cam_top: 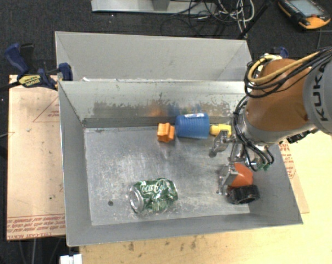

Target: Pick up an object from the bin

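The left and middle of the bin (116, 158) floor are left bare and open from above. The far wall is lined by an orange block (165, 132), a blue cylinder (192, 126) and a yellow piece (221, 129), set close together. A crushed green can (153, 196) is found near the front edge, and the right corner is taken up by an orange-and-black object (242, 186).

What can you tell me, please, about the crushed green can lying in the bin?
The crushed can is green with white lettering and looks like thin metal, dented and squashed along its body. It lies on its side on the bin floor, near the front wall and about midway across, with its silvery round end turned to the left. Only the floor touches it; the orange block and the blue cylinder lie apart from it by the back wall.
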Tool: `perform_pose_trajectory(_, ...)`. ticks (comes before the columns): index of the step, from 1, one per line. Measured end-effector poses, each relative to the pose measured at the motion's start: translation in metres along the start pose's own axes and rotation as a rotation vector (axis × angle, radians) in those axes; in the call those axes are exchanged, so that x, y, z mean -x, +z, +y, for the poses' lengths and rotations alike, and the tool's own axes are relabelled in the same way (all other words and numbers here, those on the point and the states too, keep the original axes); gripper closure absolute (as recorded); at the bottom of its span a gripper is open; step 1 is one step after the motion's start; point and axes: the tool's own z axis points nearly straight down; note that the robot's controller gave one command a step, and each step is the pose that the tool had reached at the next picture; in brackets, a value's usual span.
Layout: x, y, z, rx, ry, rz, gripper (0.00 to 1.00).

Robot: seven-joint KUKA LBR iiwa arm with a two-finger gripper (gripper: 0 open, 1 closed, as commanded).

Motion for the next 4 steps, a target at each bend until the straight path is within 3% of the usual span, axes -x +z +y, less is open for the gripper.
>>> perform_pose_trajectory(1,0.002,-0.004,0.000,-0.001,-0.001,-0.007,0.00)
perform_pose_trajectory(2,-0.005,0.006,-0.015,0.001,-0.078,-0.013,0.00)
perform_pose_trajectory(3,0.000,0.047,-0.060,-0.002,-0.161,-0.012,0.00)
perform_pose_trajectory(4,0.018,0.064,-0.080,0.037,-0.308,-0.004,1.00)
